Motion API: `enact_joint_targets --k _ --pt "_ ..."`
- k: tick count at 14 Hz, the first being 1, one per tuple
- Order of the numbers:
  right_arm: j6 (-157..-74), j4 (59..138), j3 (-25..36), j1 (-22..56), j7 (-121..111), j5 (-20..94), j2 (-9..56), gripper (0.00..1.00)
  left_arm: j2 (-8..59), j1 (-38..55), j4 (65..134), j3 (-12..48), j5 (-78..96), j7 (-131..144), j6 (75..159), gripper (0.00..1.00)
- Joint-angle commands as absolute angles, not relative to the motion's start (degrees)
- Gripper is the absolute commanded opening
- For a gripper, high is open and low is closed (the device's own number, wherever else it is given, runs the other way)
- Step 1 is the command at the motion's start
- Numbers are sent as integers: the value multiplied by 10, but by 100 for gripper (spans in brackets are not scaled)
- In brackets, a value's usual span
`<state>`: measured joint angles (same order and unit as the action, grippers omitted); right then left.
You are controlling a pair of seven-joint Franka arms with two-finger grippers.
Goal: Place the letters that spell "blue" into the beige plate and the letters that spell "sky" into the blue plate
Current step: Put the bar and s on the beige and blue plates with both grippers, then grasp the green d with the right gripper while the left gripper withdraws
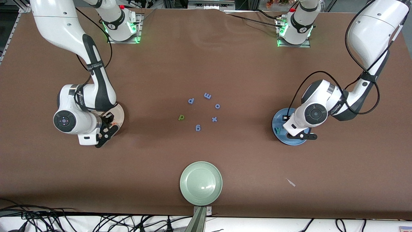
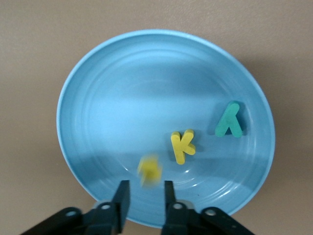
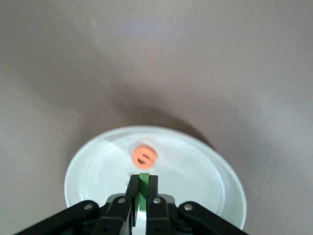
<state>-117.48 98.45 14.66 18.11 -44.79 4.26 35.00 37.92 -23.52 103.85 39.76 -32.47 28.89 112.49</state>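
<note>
Both grippers hung over their plates.
Left gripper (image 2: 145, 196) stood parted over the blue plate (image 2: 98, 98), yellow "s" (image 2: 149, 170) blurred beside "k" (image 2: 182, 146) and "y" (image 2: 229, 120). Right gripper (image 3: 142, 188) pinched the "l" (image 3: 143, 191) above the beige plate (image 3: 195, 171), "e" (image 3: 144, 155) inside; "b" (image 1: 181, 117) lay mid-table.

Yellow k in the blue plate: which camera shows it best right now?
The left wrist view: the yellow k lies in plain sight in the blue plate, beside the teal y. In the front view the left arm covers it. The right wrist view misses it.

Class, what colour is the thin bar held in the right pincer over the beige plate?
Green bar; the right wrist view shows it best.
</note>
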Motion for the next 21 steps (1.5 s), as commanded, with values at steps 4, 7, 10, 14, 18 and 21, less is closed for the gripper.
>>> enact_joint_targets --k 4,7,10,14,18,21 --pt "-1107 968 144 180 -404 72 344 100 337 -238 1009 445 -306 273 1072 100" --pt "-1113 943 114 181 -292 83 344 100 290 -238 984 469 -254 270 1028 100" --pt "-1126 924 66 181 -138 82 347 100 246 -228 928 465 -188 259 982 100" --pt "-1177 923 42 227 73 81 353 100 129 -173 925 357 -100 163 978 100" --pt "-1235 924 40 282 289 83 363 100 45 -79 928 182 -15 73 963 100" --pt "-1261 924 40 328 412 83 370 100 24 -36 926 102 -9 72 963 100"
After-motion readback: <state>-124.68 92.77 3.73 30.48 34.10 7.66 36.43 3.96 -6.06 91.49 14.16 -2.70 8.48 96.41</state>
